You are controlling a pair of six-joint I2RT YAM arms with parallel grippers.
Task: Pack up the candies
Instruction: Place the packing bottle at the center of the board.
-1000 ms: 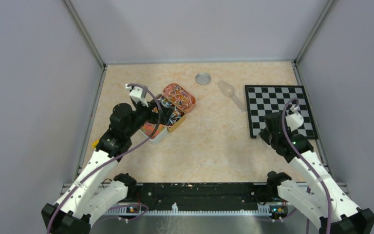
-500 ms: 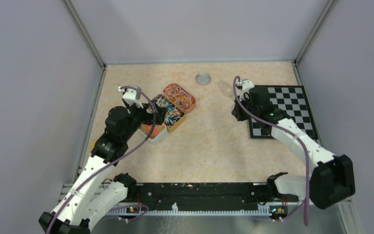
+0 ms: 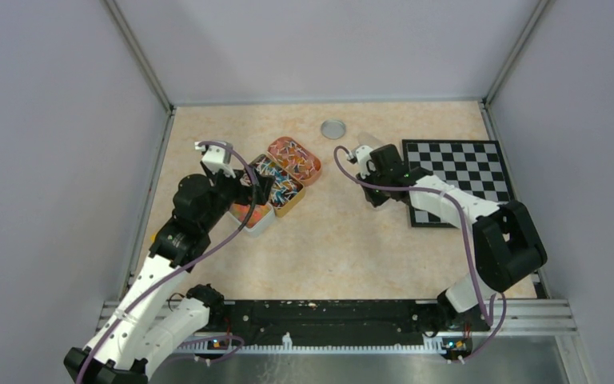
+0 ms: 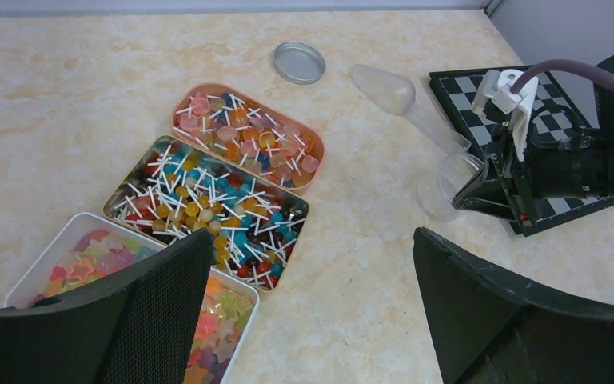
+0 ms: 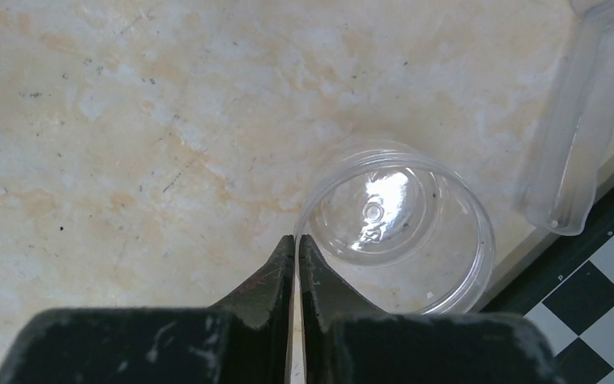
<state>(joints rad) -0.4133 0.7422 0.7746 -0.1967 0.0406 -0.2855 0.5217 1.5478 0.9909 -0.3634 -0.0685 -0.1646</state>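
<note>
**A:** Containers and contents?

**B:** Three sit side by side at about 10 o'clock on the desk point(image 3: 344, 240). The pink oval tin point(image 4: 208, 85) is farthest and holds pink and orange lollipops on white sticks. The gold-rimmed tin point(image 4: 109, 210) next to it holds lollipops in blue, yellow and red. The white tray point(image 4: 48, 252) is nearest. A clear jar point(image 5: 400, 232) stands upright by the checkerboard point(image 3: 464, 172) with nothing in it.

**A:** The task's thing?

**B:** The candies point(image 4: 88, 264) fill the white tray at 9 o'clock. They are small pieces in pink, orange, yellow and red. From the left wrist they look star-shaped rather than round.

**A:** Loose items?

**B:** A round metal lid point(image 4: 298, 62) lies alone at 12 o'clock. A clear scoop point(image 4: 404, 100) lies on its side between the lid and the board. Its handle end is near the jar.

**A:** Edges and room?

**B:** The jar sits just beside the board's left edge. A broad stretch of bare desk runs between jar and tins, and across the near half from 4 to 8 o'clock. The tray's near corner is partly hidden by the left arm's fingers.

**A:** Grippers?

**B:** The left gripper point(image 4: 310, 244) is spread wide and hangs over the tins, holding nothing. The right gripper point(image 5: 296, 240) has its fingers pressed together, tips at the jar's rim. I cannot tell whether the thin wall is caught between them.
</note>
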